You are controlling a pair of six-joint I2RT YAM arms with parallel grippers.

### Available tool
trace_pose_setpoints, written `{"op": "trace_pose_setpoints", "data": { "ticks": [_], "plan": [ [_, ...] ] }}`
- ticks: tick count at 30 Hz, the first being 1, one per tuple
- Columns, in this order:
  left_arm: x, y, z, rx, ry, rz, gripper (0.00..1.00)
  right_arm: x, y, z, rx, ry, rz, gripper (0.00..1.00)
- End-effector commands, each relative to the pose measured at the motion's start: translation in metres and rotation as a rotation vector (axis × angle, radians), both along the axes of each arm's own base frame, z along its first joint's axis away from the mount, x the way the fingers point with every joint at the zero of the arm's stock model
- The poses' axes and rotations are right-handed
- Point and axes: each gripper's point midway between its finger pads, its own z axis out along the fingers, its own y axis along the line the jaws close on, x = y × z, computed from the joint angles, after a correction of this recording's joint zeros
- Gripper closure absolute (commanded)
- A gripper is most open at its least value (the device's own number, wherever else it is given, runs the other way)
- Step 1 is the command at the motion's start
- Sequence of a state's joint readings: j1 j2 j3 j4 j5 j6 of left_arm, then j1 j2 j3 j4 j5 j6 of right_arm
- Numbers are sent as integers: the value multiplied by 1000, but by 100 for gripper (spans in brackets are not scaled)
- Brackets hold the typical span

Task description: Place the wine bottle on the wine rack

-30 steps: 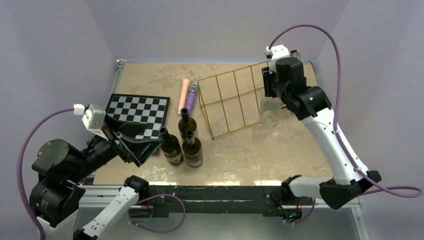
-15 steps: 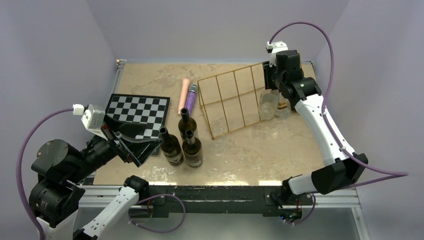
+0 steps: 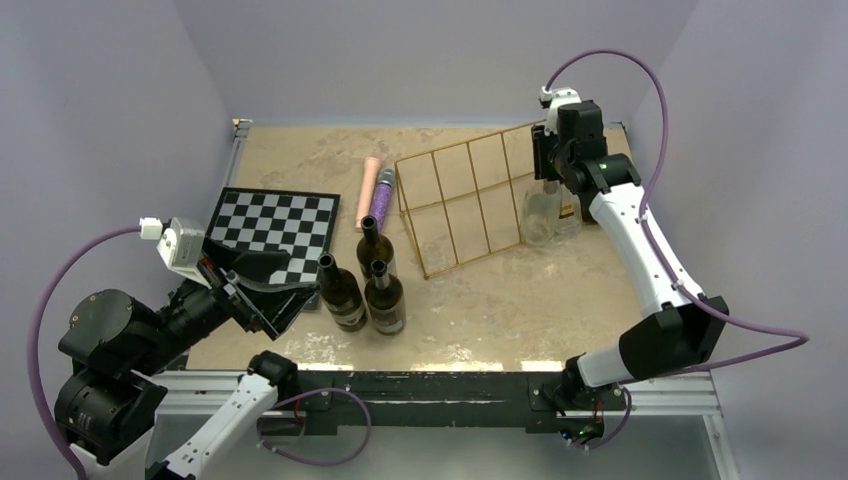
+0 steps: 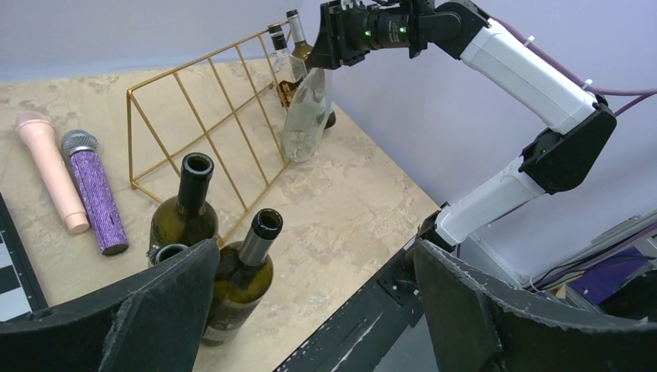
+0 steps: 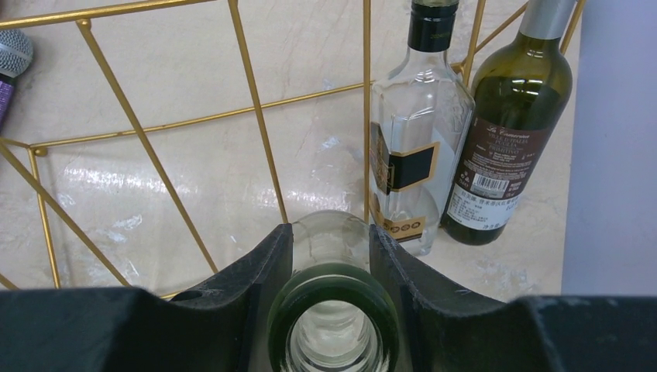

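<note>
Presently gripping the clear wine bottle by its neck with the right claw, fingers clenched against either side of the glass just under the open mouth. Holding it tilted at the right end of the wine rack, just beside the gold wire of the last bay, base down near the surface; cannot tell whether touching. Not laid in any bay.

In that end of the rack, lying tilted side by side: a square clear bottle with a black label and a dark green bottle.

Hovering at the left front with the left claw released, spread wide, nothing between, over the near corner of the chessboard. Standing close together by the rack's near left corner: three dark bottles, uncorked. Lying side by side beyond those, left of the rack: a pink microphone and a purple microphone.
</note>
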State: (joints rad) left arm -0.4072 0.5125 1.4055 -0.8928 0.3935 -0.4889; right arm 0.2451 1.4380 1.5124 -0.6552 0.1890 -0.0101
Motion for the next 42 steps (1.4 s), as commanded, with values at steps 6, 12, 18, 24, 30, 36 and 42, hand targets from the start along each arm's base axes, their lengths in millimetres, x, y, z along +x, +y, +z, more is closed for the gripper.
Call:
{"op": "trace_pose_setpoints", "data": {
  "ticks": [6, 12, 18, 24, 30, 36, 42],
  "plan": [
    [1, 0, -1, -22, 20, 8, 1, 34, 7, 39, 63, -207, 7, 100],
    [2, -1, -1, -28, 25, 7, 1, 41, 10, 23, 60, -170, 13, 98],
    [4, -2, -4, -26, 33, 8, 1, 45, 11, 9, 54, -141, 14, 66],
    [7, -1, -3, -24, 36, 21, 1, 50, 14, 5, 62, -168, 25, 54],
    [10, 1, -7, -18, 45, 38, 1, 64, 18, -5, 56, -142, 34, 60],
    [13, 1, -10, -8, 55, 48, 1, 76, 23, -20, 58, -104, 40, 69],
    [15, 1, -12, -4, 63, 52, 1, 73, 26, -17, 100, -113, 31, 69]
  ]
}}
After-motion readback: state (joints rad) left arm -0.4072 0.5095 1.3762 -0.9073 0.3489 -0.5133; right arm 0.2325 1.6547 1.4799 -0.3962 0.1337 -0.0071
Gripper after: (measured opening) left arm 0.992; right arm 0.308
